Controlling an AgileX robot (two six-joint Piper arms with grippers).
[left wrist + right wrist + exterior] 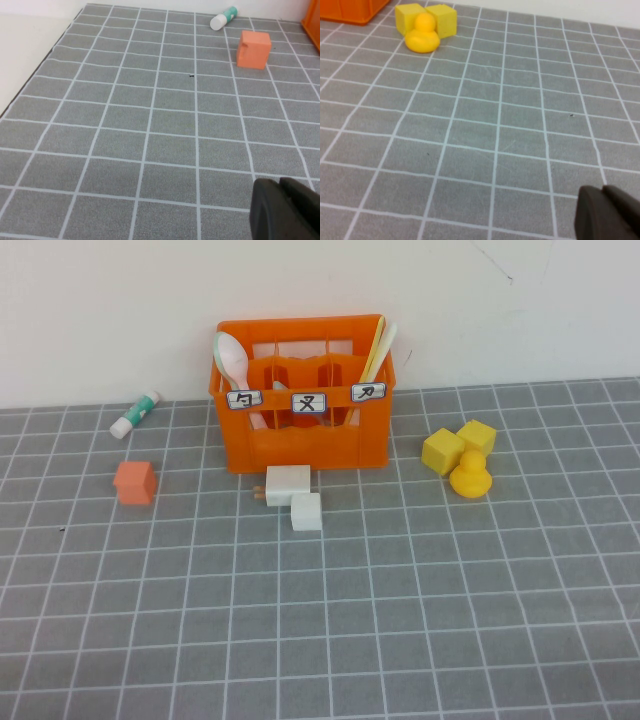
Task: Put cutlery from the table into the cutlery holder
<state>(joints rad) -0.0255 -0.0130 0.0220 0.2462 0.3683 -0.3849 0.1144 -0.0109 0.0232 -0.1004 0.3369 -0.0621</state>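
The orange cutlery holder [300, 440] stands at the back of the grey tiled table [400, 620]. A pale yellow knife [374, 350] and a white knife [387, 344] stand leaning in its right compartment. A white spoon [232, 358] stands in its left compartment. No knife lies on the table. Neither arm shows in the high view. My left gripper [281, 207] is shut and empty, low over bare tiles on the left side. My right gripper [604, 212] is shut and empty, low over bare tiles on the right side.
A glue stick [135, 414] and an orange cube [134, 483] lie left of the crate. Two white blocks [288, 483] sit in front of it. Two yellow cubes [442, 451] and a yellow duck [470, 476] sit to its right.
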